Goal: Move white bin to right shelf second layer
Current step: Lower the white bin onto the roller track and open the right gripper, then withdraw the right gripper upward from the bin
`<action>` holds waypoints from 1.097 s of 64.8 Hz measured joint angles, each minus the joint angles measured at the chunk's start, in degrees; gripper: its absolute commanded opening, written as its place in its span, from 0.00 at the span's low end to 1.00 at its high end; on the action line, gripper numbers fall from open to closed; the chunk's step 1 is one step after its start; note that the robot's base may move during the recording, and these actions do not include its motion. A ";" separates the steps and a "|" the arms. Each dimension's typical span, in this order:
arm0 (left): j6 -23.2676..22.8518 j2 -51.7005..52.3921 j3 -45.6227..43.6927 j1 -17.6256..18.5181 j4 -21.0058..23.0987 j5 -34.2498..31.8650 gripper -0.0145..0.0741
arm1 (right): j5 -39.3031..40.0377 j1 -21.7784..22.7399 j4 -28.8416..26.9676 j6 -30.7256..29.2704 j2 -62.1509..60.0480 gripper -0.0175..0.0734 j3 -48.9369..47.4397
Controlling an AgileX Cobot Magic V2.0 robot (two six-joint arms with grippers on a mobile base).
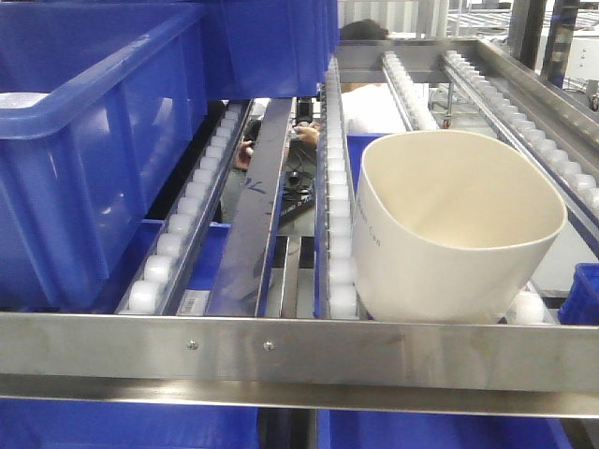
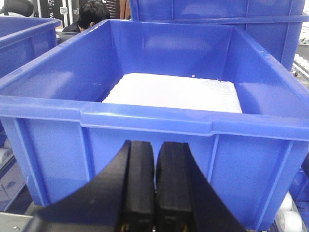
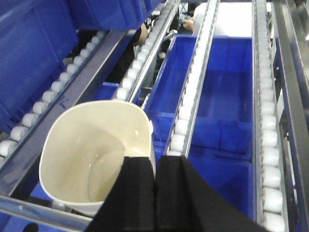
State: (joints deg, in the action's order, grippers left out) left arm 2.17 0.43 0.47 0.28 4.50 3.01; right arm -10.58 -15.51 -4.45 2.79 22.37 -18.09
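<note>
White bin (image 3: 91, 159) beside closed right gripper (image 3: 155, 193)

Blue plastic crates (image 1: 103, 140) are crowding steel racking lined with white roller rails (image 1: 187, 224). Behind them, a dark-haired person (image 2: 94, 14) is sitting among shelving under bright light.

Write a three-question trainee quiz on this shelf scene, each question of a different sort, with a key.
1. True or false: the white bin sits on the roller rails behind the steel front bar.
2. Multiple choice: what lies inside the blue crate in the left wrist view? A) a white slab B) bottles C) nothing
3. Fill in: in the right wrist view, the white bin's inside is ____.

Key
1. True; it leans, mouth tipped upward, at the rack's front.
2. A
3. empty. The right gripper is shut in front of the bin; the left gripper is shut too.
</note>
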 measured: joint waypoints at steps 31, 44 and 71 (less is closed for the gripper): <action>0.00 0.00 0.00 0.00 0.00 0.00 0.26 | -1.24 16.55 8.16 -0.47 -20.26 0.25 9.16; 0.00 0.00 0.00 0.00 0.00 0.00 0.26 | 3.74 16.55 5.63 -0.47 -22.94 0.25 19.25; 0.00 0.00 0.00 0.00 0.00 0.00 0.26 | 4.61 13.30 5.22 -0.47 -22.97 0.25 19.84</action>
State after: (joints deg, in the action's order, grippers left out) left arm 2.17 0.43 0.47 0.28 4.50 3.01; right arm -5.97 -2.21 0.76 2.32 -0.60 1.75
